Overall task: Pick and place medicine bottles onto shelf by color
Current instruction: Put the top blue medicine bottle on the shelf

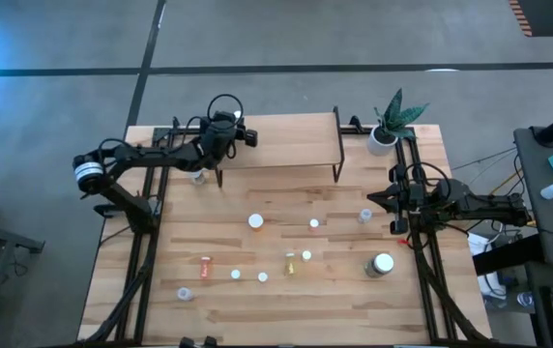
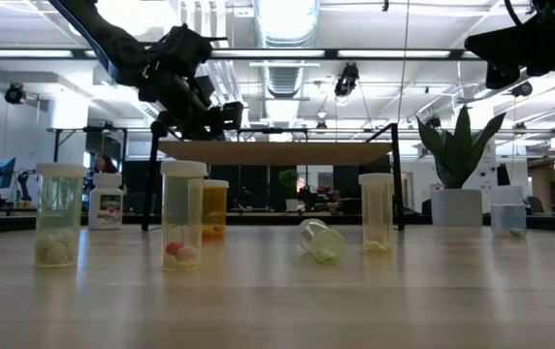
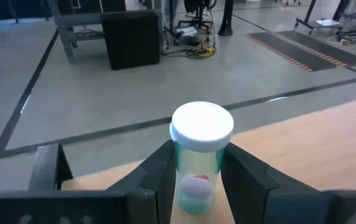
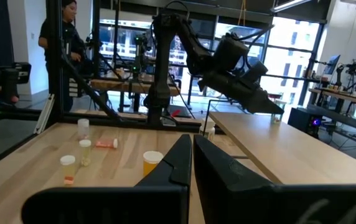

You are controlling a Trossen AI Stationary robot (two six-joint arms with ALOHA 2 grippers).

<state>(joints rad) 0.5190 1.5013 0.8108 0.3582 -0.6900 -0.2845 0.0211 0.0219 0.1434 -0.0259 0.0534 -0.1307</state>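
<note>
My left gripper (image 1: 221, 133) is at the left end of the shelf (image 1: 286, 141), shut on a clear medicine bottle (image 3: 196, 182) that has a white cap (image 3: 201, 124) and something pink and white inside. In the low view this gripper (image 2: 198, 102) hangs slightly above the shelf board (image 2: 277, 152). My right gripper (image 1: 392, 198) waits shut at the table's right edge and touches nothing. Several other medicine bottles stand or lie on the table, among them an orange one (image 1: 255, 221) and a larger one (image 1: 383, 264). My left gripper pinches the clear bottle's body (image 3: 196, 163), just under the cap, between its two fingers (image 3: 159, 177). The fingers come nearly level, tipped slightly down, from the table's left side. The bottle stands upright in the hold. The gripper hides its bottom, so whether it touches the shelf cannot be told.
A white bottle (image 1: 197, 176) stands on the table beside the shelf's left legs. A potted plant (image 1: 385, 135) sits at the far right corner. Loose bottles are scattered over the middle and near part of the table (image 1: 286, 309). A person stands in the room behind.
</note>
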